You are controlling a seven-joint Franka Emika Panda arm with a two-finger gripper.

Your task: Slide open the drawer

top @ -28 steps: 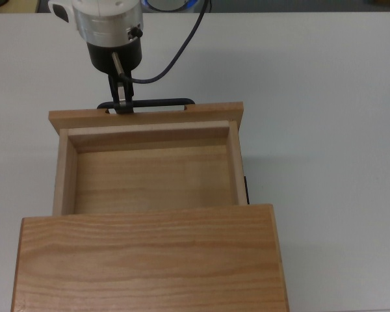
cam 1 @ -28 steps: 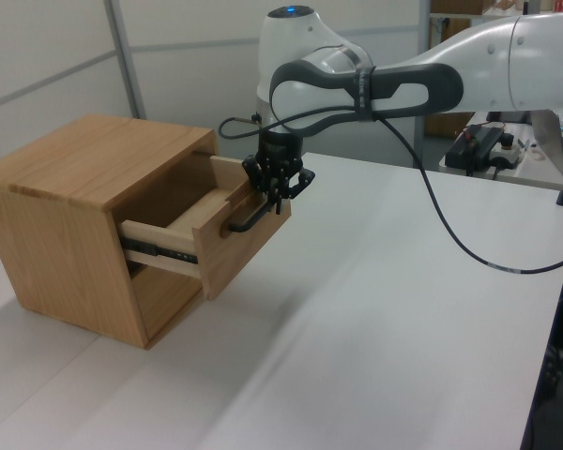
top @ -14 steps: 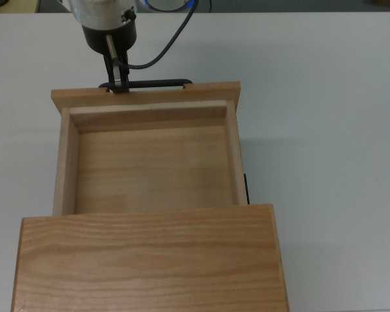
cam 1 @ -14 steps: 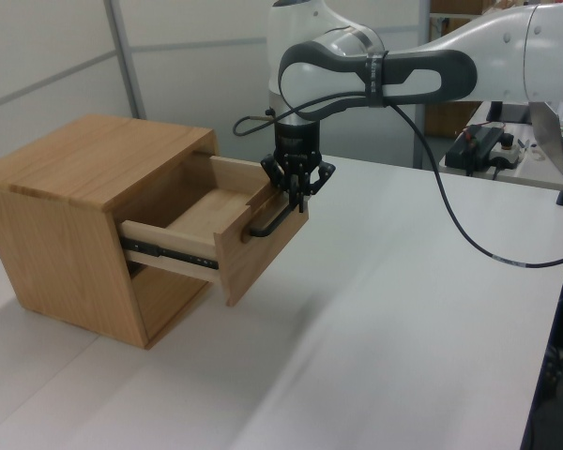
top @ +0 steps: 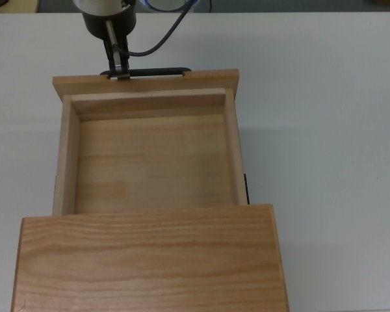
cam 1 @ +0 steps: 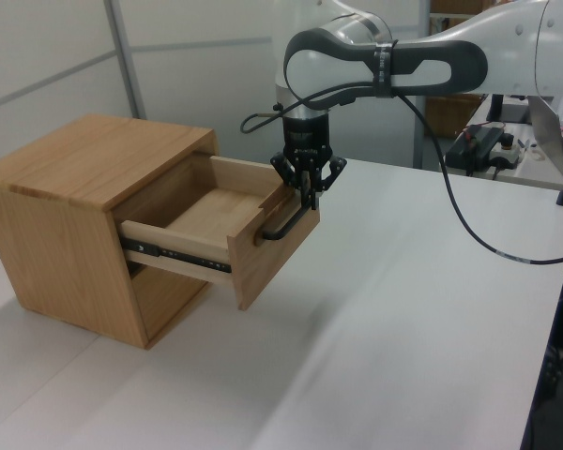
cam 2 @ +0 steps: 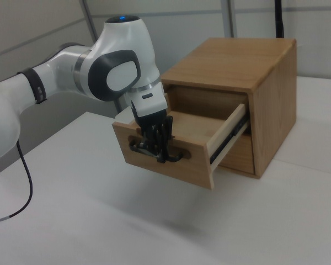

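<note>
Drawer [top: 149,159]: light wood, box-shaped tray, flat front panel wider than the box; interior bare, grain running across in the top view; pulled well out of its housing, level, rear part under the top board; black slide rail exposed along its side in the left and right views; thin black U-shaped bar handle [cam 1: 283,228] on the front panel, lying horizontal.

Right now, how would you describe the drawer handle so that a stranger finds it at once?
Find the wooden cabinet on the white table. Its drawer is pulled out, and the handle is the thin black bar on the front panel, the only dark metal there, with the gripper closed on it.
</note>
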